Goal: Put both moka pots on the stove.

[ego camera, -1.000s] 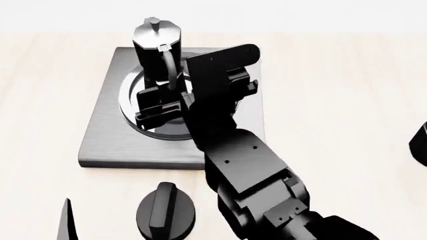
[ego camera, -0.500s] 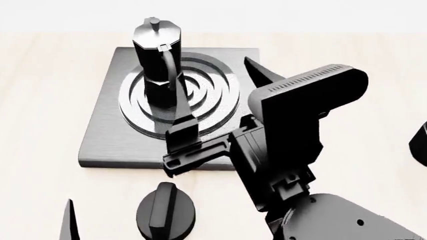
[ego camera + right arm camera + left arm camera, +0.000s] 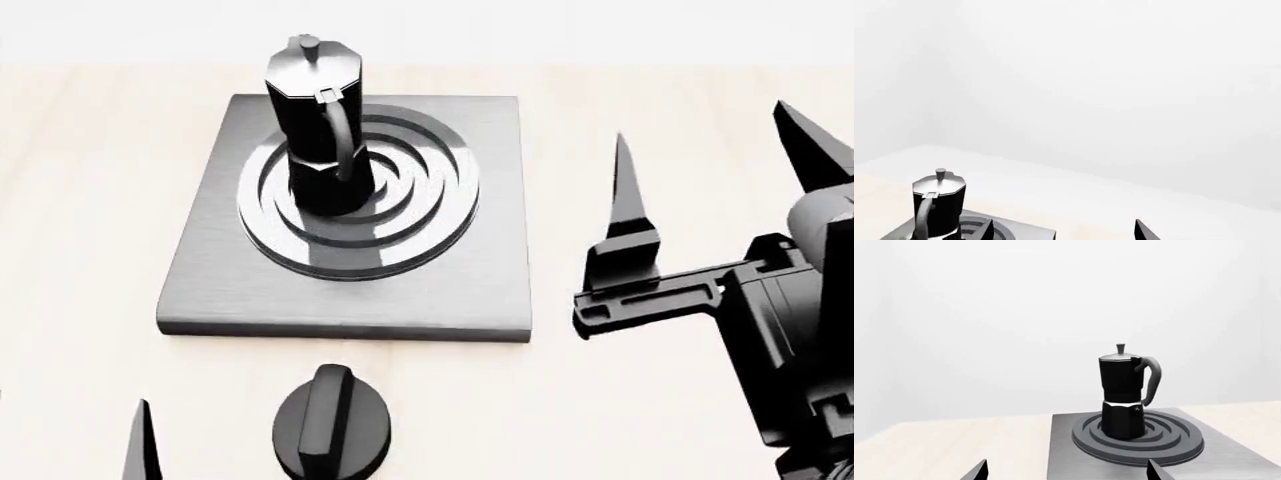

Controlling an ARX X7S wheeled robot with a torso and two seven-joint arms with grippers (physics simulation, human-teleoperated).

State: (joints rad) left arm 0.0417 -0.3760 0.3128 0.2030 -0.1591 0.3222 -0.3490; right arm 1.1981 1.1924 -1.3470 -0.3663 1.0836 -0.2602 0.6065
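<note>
— On the stove (image 3: 220, 262), what stands there?
— One moka pot (image 3: 315, 125), upright on the ring burner, handle toward me. The second pot I cannot find in any view.
— How will it handle?
— Rigid and glossy, probably slick and top-heavy; I judge the curved handle or the waist the surest hold.
— And your right end effector (image 3: 714, 170)?
— Spread wide, empty, above the surface right of the stove, touching nothing. For the left end effector (image 3: 1064, 471) only tips show, parted.
</note>
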